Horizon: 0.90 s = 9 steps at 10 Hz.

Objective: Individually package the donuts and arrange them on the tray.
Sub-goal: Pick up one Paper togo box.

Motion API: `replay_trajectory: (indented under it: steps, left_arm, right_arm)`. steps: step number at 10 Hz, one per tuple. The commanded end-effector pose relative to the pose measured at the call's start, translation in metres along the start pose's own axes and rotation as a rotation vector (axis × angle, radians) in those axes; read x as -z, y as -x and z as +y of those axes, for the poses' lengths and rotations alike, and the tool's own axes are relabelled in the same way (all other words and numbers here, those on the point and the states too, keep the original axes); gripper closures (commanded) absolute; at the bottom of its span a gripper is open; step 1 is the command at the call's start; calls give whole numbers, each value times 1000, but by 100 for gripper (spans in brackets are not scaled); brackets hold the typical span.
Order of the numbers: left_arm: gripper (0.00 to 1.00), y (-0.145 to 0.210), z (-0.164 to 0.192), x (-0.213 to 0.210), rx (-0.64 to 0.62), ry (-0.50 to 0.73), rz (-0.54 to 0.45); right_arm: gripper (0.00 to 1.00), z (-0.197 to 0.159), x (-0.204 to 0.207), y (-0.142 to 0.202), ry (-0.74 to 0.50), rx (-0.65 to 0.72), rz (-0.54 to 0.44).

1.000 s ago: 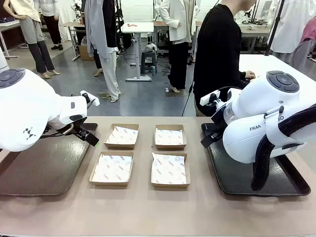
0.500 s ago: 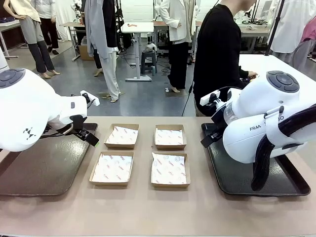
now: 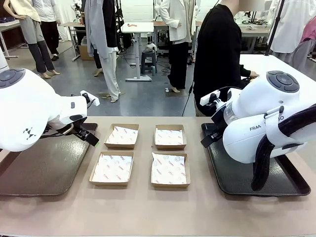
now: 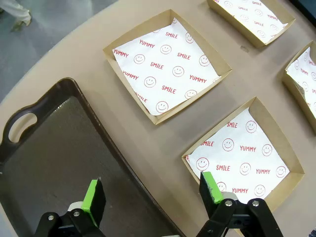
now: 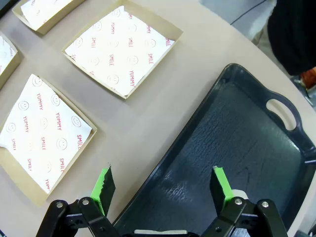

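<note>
The brown tray (image 4: pixel 59 148) lies bare under the left pincer (image 4: pixel 150 182). The pincer's jaws are spread wide and hold nothing. One green pad hangs over the tray's floor and the other over the near corner of a paper-lined box (image 4: pixel 244 158). A second box (image 4: pixel 168 66) sits farther ahead of that pincer, just beside the tray's rim.

The dark tray (image 5: pixel 237 138) lies beneath the right pincer (image 5: pixel 162 170), which is likewise fully open and empty. One of its pads hangs above the tray and the other above the bare worktop (image 5: pixel 158 123). Beyond that second pad is another box (image 5: pixel 42 133). The four boxes form a square between the two pincers. A person (image 3: pixel 217 49) stands past the worktop's far edge.
</note>
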State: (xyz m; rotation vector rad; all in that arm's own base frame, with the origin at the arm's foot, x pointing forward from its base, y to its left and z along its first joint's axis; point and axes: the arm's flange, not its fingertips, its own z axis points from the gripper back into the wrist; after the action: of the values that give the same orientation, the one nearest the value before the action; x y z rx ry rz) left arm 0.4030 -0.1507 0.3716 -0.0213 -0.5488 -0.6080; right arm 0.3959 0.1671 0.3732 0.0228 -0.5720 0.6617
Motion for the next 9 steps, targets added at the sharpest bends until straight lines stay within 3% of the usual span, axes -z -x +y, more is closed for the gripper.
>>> replay_trajectory:
  steps: [1, 5, 9]
  left_arm:
    - [0, 0, 0, 0, 0, 0, 0]
    - [0, 6, -5, -14, 26, 2, 16]
    - [0, 64, -26, -91, 107, 43, 82]
  right_arm:
    - [0, 0, 0, 0, 0, 0, 0]
    - [0, 0, -16, 13, 24, -32, 32]
    - [0, 17, -102, 86, 1, -87, 130]
